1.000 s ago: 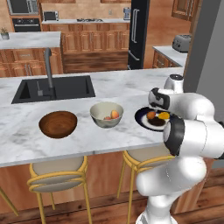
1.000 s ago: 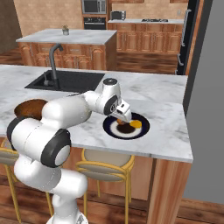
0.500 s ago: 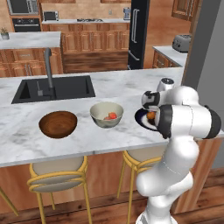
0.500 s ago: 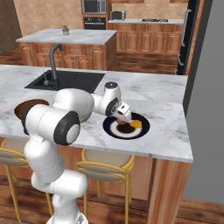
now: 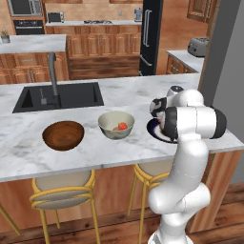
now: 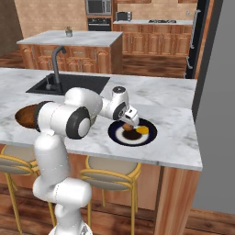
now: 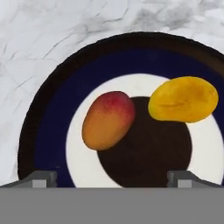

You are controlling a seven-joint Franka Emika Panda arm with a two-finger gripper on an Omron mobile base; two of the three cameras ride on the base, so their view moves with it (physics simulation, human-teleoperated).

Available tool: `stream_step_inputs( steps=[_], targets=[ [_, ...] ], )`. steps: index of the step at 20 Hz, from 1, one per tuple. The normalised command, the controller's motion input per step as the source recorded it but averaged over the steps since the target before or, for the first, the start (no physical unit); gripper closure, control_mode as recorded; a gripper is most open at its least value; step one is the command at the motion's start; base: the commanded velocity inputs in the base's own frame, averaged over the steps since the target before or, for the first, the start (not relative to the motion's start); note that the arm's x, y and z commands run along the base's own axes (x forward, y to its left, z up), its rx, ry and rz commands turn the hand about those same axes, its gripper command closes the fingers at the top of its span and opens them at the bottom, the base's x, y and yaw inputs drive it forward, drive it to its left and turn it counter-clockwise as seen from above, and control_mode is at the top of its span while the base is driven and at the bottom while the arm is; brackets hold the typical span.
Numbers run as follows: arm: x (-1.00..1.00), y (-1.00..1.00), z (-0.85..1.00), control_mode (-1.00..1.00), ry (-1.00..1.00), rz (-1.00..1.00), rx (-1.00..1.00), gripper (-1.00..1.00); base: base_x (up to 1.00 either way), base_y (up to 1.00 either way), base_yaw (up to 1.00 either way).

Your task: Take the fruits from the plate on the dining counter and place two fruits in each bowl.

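The dark plate (image 7: 48,118) lies on the marbled dining counter (image 5: 95,152) with two fruits on it: a reddish-orange one (image 7: 108,119) and a yellow one (image 7: 183,99). My gripper (image 7: 111,178) hovers open just above the plate, with the reddish-orange fruit ahead between its fingers (image 7: 39,178). From the right base view, the gripper (image 6: 131,120) hangs over the plate (image 6: 149,137) beside both fruits (image 6: 126,127). The cream bowl (image 5: 116,125) holds a reddish fruit (image 5: 122,126). The wooden bowl (image 5: 63,135) stands left of it. My arm hides most of the plate (image 5: 153,129) in the left base view.
A black sink (image 5: 59,95) with a faucet (image 5: 53,71) is set in the counter behind the bowls. Yellow-framed stools (image 5: 62,190) stand under the front edge. A grey wall (image 6: 215,105) rises past the counter's right end.
The arm's elbow has folded up and in toward the base. The gripper stays open over the plate, and both fruits lie where they were.
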Motion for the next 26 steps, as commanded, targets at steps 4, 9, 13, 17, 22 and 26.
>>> stream_step_inputs(
  steps=[4,9,13,17,22,26],
  targets=[
    [0.21,-0.16,-0.28,-1.0,0.0,0.0,0.0,-1.0,0.0,0.0,0.0],
    [0.27,-0.04,-0.41,-1.0,0.0,0.0,0.0,-1.0,0.0,0.0,0.0],
    [0.29,0.0,-0.34,-1.0,0.0,0.0,0.0,-1.0,0.0,0.0,0.0],
    [0.25,0.0,-0.3,-1.0,0.0,0.0,0.0,1.0,0.0,0.0,0.0],
    [0.11,0.0,-0.12,-1.0,0.0,0.0,0.0,1.0,0.0,0.0,0.0],
    [-0.08,0.0,0.08,-1.0,-0.01,0.0,0.0,1.0,0.0,0.0,0.0]
  ],
)
